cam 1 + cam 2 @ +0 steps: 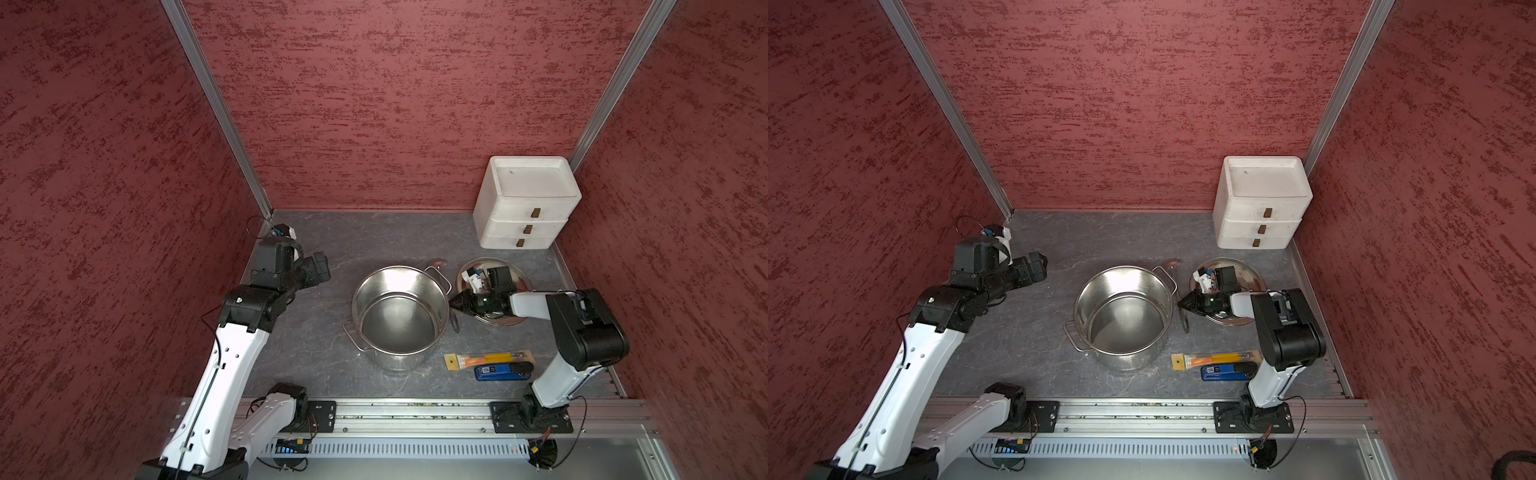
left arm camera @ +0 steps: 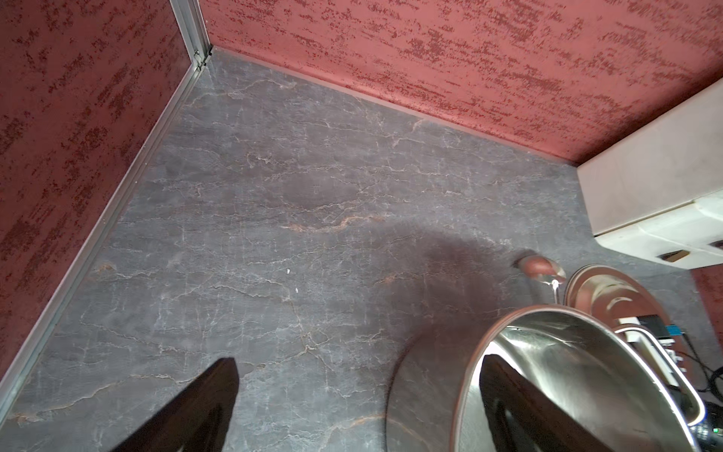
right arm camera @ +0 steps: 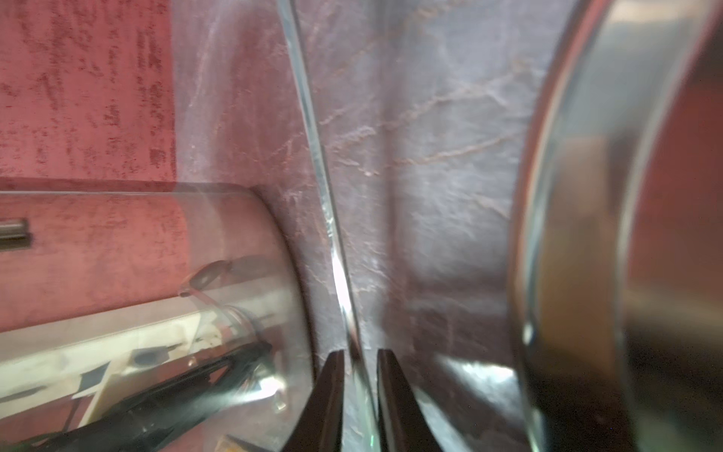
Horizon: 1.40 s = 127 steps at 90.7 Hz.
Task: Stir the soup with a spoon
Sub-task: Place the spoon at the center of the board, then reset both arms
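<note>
— Count?
— One stainless-steel pot [image 1: 405, 361], one long-handled metal spoon [image 3: 319, 168], one round metal dish [image 1: 517, 272], one white three-drawer chest [image 1: 523, 224], one orange-and-yellow packet [image 1: 490, 359], one blue-and-black gadget [image 1: 498, 371].
— Spoon's place?
— Flat on the grey table [image 1: 324, 340], just beside the pot. The right gripper [image 3: 360, 356] has its fingers narrowly apart astride the handle; the left gripper [image 2: 358, 362] gapes wide, empty, near the pot.
— Hidden?
— The right arm [image 1: 528, 305] covers most of the dish; the pot is plainly empty.

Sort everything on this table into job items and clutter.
Job: long-handled metal ladle; shiny steel stockpot; right gripper, straddling the ladle's handle.
Clutter: round steel lid; white three-drawer chest; orange-and-yellow packaged flat tool; blue-and-black flat gadget.
</note>
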### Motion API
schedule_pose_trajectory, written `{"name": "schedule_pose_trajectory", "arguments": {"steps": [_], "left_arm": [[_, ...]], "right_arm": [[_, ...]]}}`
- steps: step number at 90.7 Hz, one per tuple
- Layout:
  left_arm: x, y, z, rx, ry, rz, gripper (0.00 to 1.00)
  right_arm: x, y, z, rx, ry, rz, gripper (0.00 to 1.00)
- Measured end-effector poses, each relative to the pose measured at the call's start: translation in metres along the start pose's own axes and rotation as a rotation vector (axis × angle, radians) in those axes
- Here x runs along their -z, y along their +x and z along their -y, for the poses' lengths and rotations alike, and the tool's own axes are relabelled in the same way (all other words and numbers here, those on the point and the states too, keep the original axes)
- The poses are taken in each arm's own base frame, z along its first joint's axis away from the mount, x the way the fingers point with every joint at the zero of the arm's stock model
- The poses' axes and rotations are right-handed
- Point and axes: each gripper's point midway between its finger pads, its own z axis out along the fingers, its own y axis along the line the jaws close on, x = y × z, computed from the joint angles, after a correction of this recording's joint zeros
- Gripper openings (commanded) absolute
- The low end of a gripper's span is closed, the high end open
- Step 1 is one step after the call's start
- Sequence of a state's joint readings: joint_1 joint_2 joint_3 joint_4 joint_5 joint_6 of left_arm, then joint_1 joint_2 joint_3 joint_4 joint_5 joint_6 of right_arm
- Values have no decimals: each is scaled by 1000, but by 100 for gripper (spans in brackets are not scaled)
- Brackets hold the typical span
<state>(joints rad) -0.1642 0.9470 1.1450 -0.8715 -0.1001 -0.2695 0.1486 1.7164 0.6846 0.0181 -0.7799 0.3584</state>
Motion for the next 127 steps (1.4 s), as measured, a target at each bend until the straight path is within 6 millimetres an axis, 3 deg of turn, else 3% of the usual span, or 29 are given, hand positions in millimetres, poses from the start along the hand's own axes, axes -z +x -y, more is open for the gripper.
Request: {"name": "schedule_pose_trajectory", "arguments": {"steps": [13,29,39,49,60,66,75,85,94,104,127], "left_arm": [[-14,14,-14,-54,-52,10,100],[-48,42,-39,-109,-124,-3,100],[-72,64,-60,-117,-157,-14,100],[-95,81,-80,-106,-169,13,100],[-118,92,-94,-82,-157,76,100],[-130,94,-98,-64,-140,103,100],[-147,85,-96,-45,-106,163,100],[-167,75,-92,-44,-68,229,100],[-180,71,-91,-42,-52,255,100],[-190,67,-85,-59,-20,280,100],[-198,59,-68,-111,39,350,100]], "right_arm": [[9,-4,0,17,57,11,34],[44,-31,-26,119,131,111,52],[87,-56,-52,221,204,244,73],[142,-78,-79,346,309,436,97],[197,-89,-96,502,430,654,99],[208,-89,-88,564,497,734,99],[203,-86,-54,596,596,761,99],[178,-78,-9,573,658,701,98],[162,-70,14,584,667,703,99],[155,-71,24,601,668,739,98],[150,-95,24,639,648,840,98]]}}
